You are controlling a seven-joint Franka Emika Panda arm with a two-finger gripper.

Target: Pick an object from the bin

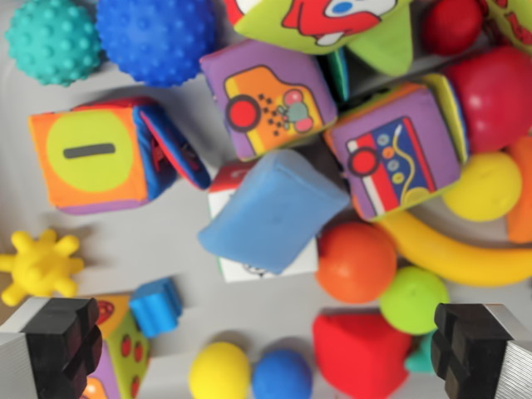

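Grey plastic forms the floor of the bin (166,249), and it is crowded with soft toys. A blue foam block (273,210) lies near the middle, resting on top of a white cube (249,266) and leaning against a purple cloth cube (268,98). The block is a plain, matte, flat slab with rounded corners; its long axis runs on a slant from the wrist view's lower left up to the upper right. Around it sit an orange cube with a green disc (93,154), a second purple cube (397,151), an orange ball (356,262), a green ball (413,299), a yellow banana shape (453,253), a red ball (497,96), a spiky yellow toy (40,266), and two knobbly balls, teal (54,37) and blue (156,35). The pincer (266,353) hangs spread wide apart above the lower edge of the pile, its black pads (66,337) gripping nothing.
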